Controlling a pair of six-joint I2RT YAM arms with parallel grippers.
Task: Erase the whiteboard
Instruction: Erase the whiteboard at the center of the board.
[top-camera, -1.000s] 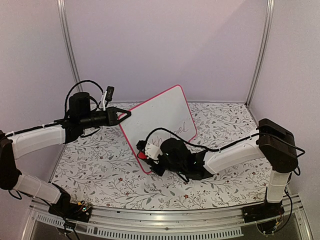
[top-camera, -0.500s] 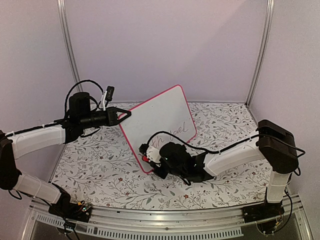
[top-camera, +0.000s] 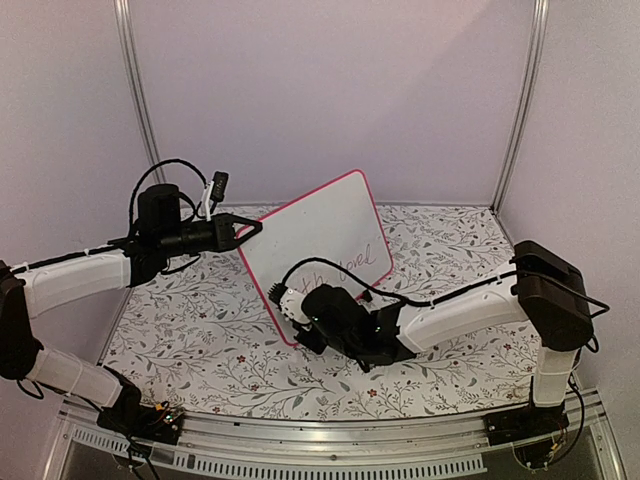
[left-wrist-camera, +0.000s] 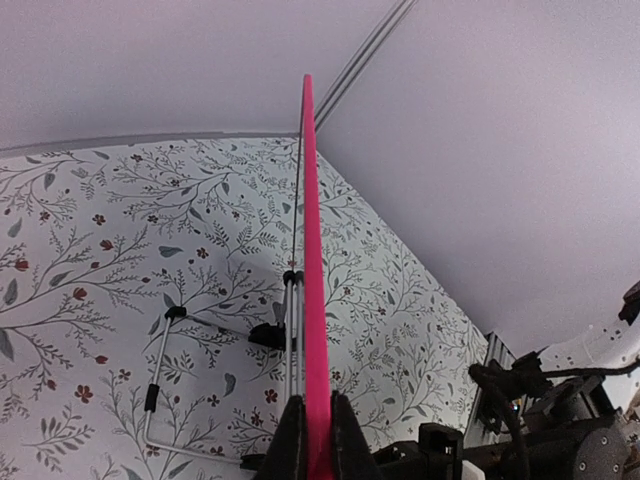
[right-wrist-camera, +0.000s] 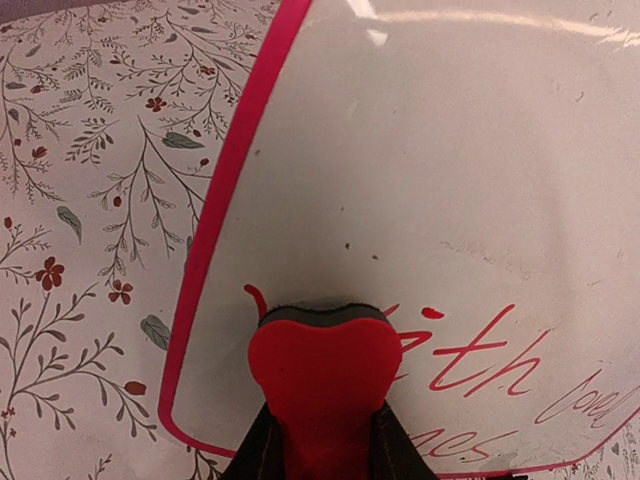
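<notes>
Top view: whiteboard (top-camera: 325, 225) stood tilted near the middle of the floral table (top-camera: 190, 330), face toward the arms. Left gripper (top-camera: 252, 229) sat at the board's left edge, pinched shut on the frame. Right gripper (top-camera: 290, 303) was down at the lower-left part of the face; fingertips too small here to read the jaws. Faint handwriting (top-camera: 352, 262) ran across the lower half.

Left wrist: board seen edge-on, pink frame (left-wrist-camera: 308, 250) running straight up the view. Both fingers (left-wrist-camera: 290, 445) were clamped tight on that edge, no gap. A wire stand (left-wrist-camera: 160, 385) lay on the table behind the board.

Right wrist: fingers (right-wrist-camera: 258, 452) were narrow, gripping a red eraser (right-wrist-camera: 322, 365). Eraser tip was pressed on the board face near the lower-left corner, right at the start of the red writing (right-wrist-camera: 480, 365). Letters to the right of it were intact; the area above was blank apart from small specks.
</notes>
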